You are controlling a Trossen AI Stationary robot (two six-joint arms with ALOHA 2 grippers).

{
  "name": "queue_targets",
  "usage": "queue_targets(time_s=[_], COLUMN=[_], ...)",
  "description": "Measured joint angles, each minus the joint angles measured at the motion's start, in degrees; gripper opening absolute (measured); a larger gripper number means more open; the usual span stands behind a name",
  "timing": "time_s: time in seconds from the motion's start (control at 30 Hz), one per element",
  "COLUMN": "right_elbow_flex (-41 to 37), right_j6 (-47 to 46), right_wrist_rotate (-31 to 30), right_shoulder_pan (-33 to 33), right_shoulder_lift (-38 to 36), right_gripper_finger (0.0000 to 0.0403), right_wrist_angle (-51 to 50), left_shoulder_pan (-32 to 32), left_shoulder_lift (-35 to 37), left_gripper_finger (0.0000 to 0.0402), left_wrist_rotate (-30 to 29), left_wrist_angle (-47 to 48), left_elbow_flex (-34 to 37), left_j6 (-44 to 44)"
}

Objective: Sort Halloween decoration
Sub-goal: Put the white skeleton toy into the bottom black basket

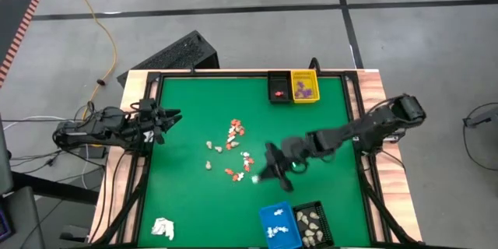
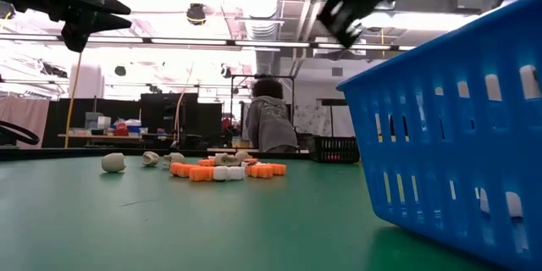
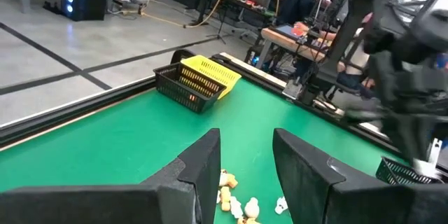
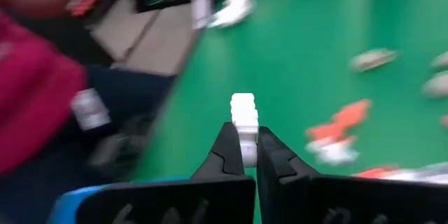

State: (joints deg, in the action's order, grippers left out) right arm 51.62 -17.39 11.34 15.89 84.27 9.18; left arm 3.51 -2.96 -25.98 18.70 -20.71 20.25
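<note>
Halloween decoration [image 1: 233, 152] sorting: right pincer [image 4: 244, 155] clamps a white piece [image 4: 243, 112], mid-carry. Next, probably release over blue basket [image 1: 280, 224]. Left pincer [image 3: 245, 164] idles parted at the surface's edge.

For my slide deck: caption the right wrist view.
Right gripper, jaws shut on a white decoration piece, above the green table.

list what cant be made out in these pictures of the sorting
- Blue basket, low view: its near wall hides what lies inside, and the picture's right edge cuts it off.
- Pieces on the table, right wrist view: motion blur hides their details.
- Pieces in the yellow bin, high view: too small to tell what they are.
- Black bin, left wrist view: its mesh wall hides its contents.
</note>
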Motion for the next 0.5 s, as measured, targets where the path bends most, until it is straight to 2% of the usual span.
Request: queue_targets(time_s=[0.33, 0.5], right_elbow_flex=[0.08, 2.25], right_j6=[-26.9, -29.33], right_wrist_rotate=[-8.81, -15.32], right_shoulder_pan=[17.28, 23.01], right_shoulder_lift=[1.12, 0.85], right_gripper_finger=[0.001, 0.0011], right_wrist_angle=[-0.17, -1.36], left_shoulder_pan=[0.0, 0.0], left_shoulder_lift=[-0.02, -0.01], left_gripper_finger=[0.0121, 0.0121], left_wrist_rotate=[0.05, 0.12], left_wrist_angle=[-0.04, 0.01], left_elbow_flex=[0.0, 0.0], left_j6=[-0.37, 0.47])
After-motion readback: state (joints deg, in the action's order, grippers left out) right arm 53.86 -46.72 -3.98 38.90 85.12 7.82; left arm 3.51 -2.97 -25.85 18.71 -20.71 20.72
